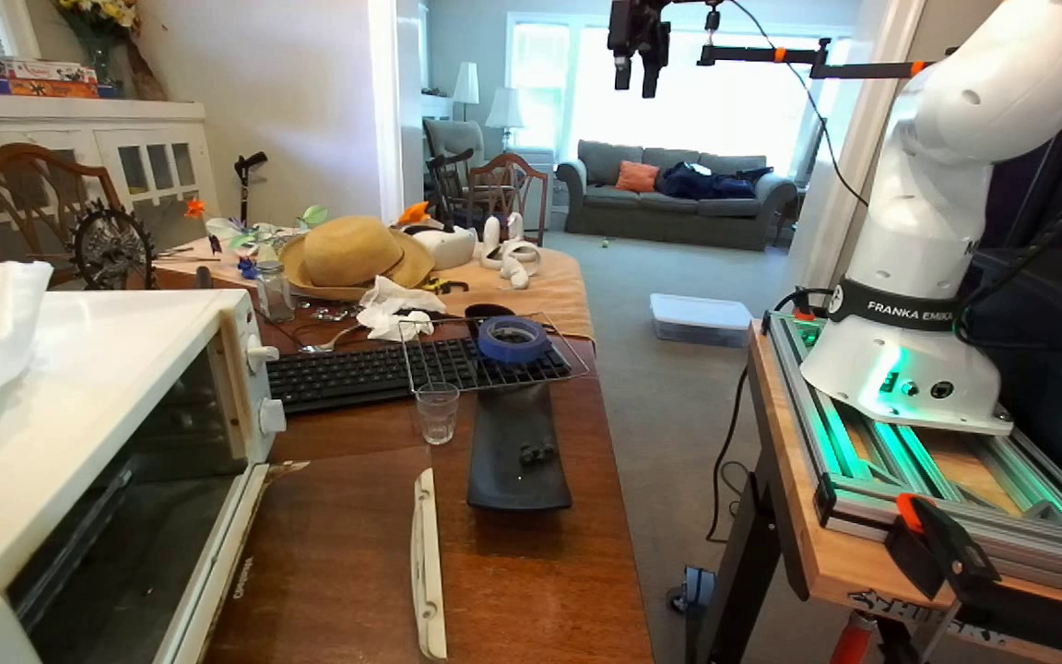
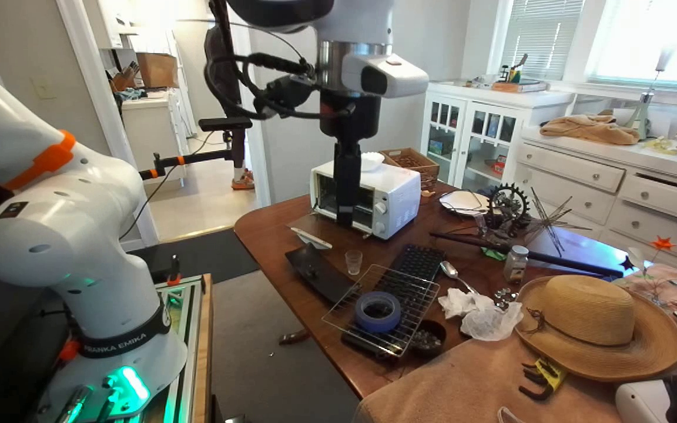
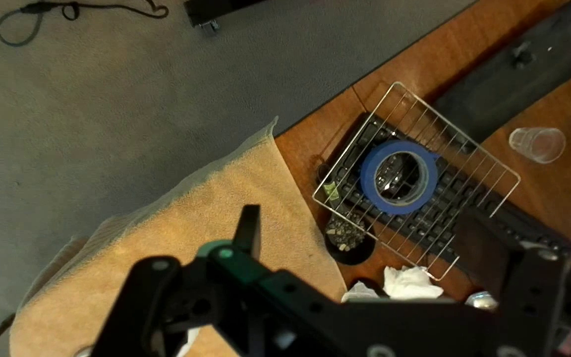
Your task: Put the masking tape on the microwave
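Black fingers (image 3: 251, 228) of mine are hanging wide apart, right up in my wrist view. Past them, the blue masking tape (image 3: 369, 176) is lying flat on a wire rack (image 3: 459, 130) over a keyboard (image 1: 356, 373). Well off from that, the microwave (image 1: 125, 364) is sitting with its door (image 1: 342, 539) dropped, lettering (image 1: 243, 577) too small for me. My base band (image 1: 904, 309) is reading FRANKA EMIKA; the bench (image 1: 821, 558) is sporting HUSKY.

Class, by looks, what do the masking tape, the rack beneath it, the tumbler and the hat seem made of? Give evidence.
Masking tape: probably paper, matte blue; its surface looks dull.
Rack: shiny metal; thin silvery wires catch light.
Tumbler: glass or clear plastic, smooth; it is see-through.
Hat: likely straw, matte tan; the surface looks woven.
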### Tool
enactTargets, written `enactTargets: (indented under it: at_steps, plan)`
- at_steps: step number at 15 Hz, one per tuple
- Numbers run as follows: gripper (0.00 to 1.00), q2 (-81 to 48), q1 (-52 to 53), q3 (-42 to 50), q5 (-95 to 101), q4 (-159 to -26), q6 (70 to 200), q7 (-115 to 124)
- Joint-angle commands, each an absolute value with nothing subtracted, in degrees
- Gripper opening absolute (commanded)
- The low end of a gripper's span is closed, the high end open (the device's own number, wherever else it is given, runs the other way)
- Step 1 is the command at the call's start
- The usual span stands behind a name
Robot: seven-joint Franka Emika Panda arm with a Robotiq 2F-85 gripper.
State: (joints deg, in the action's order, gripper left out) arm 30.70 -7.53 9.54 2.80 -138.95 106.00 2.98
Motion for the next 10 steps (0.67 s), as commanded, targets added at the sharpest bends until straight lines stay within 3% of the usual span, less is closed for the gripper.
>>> enactTargets:
  at_steps: [1, 10]
  plan:
    - [1.0, 21.95, -9.22, 6.95, 3.06, -140.71, 116.01, 10.22]
    - [1.0, -2.55, -7.14, 2.13, 8.84, -140.23, 128.92, 30.78]
